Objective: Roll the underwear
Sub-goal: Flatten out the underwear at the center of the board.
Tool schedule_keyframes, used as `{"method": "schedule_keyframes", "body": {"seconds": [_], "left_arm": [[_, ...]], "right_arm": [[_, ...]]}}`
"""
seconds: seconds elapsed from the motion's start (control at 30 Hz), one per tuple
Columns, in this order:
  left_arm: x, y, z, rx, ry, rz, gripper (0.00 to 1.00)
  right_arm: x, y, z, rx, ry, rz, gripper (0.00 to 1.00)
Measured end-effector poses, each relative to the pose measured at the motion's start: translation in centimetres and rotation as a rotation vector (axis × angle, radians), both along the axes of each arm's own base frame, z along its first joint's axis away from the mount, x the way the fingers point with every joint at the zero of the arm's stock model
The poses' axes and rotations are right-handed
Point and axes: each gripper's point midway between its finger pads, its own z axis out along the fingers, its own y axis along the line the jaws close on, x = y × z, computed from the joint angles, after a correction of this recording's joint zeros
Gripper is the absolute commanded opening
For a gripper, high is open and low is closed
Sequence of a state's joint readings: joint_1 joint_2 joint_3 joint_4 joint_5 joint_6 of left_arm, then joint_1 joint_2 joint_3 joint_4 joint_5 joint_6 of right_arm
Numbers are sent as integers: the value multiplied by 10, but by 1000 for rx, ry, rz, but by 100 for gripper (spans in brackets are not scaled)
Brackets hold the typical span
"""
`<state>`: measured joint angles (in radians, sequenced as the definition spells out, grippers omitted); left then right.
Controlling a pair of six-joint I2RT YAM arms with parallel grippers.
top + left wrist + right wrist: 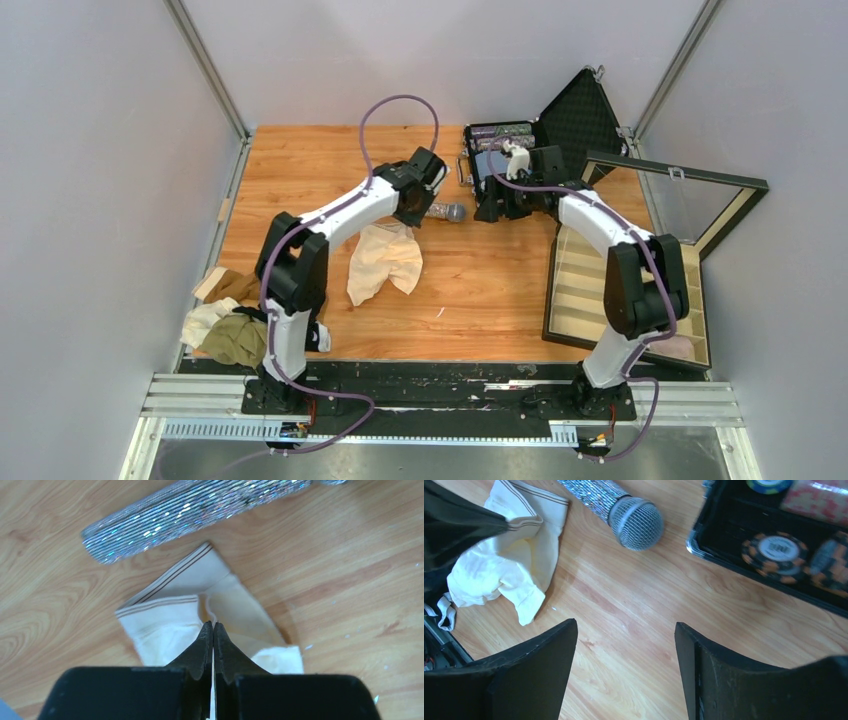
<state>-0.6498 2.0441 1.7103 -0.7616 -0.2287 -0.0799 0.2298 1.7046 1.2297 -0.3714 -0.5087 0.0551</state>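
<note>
A cream-beige underwear [385,258] lies crumpled on the wooden table, mid-left. My left gripper [416,212] is at its far edge. In the left wrist view the gripper [214,625] is shut, with a thin fold of the cream underwear [165,615] pinched between its tips by the striped waistband. My right gripper [492,207] is open and empty. In the right wrist view it [625,625] hovers over bare wood, to the right of the cream underwear [499,570]. More underwear is piled at the table's left edge: brown [235,285], white [205,320] and olive-green [238,342].
A glittery silver microphone [445,211] lies just beyond the cream garment, and shows in the wrist views [195,507] [636,522]. An open black case [505,150] holding poker chips [776,550] stands at the back. A wooden box [600,290] with a raised glass lid is at right.
</note>
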Motion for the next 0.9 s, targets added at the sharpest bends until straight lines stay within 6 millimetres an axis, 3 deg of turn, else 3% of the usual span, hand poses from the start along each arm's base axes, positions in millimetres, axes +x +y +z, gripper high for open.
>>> {"method": "schedule_keyframes", "body": {"seconds": [0.17,0.33,0.43,0.63,0.77,0.9], "left_arm": [[-7,56,43,-40,-34,73,0],[-7,134,76,-17,-102,174,0],[-10,167,73,31,-92,204,0],[-29,193,41,96,1,209,0],[-31,195,39,105,10,202,0],[-33,195,42,100,7,198,0]], "right_arm": [[6,41,-10,2,13,62,48],[11,85,-10,18,3,119,53],[10,113,-20,20,15,163,53],[3,158,-51,10,71,219,53],[4,178,-65,-6,85,211,55],[24,189,-73,-33,59,157,55]]}}
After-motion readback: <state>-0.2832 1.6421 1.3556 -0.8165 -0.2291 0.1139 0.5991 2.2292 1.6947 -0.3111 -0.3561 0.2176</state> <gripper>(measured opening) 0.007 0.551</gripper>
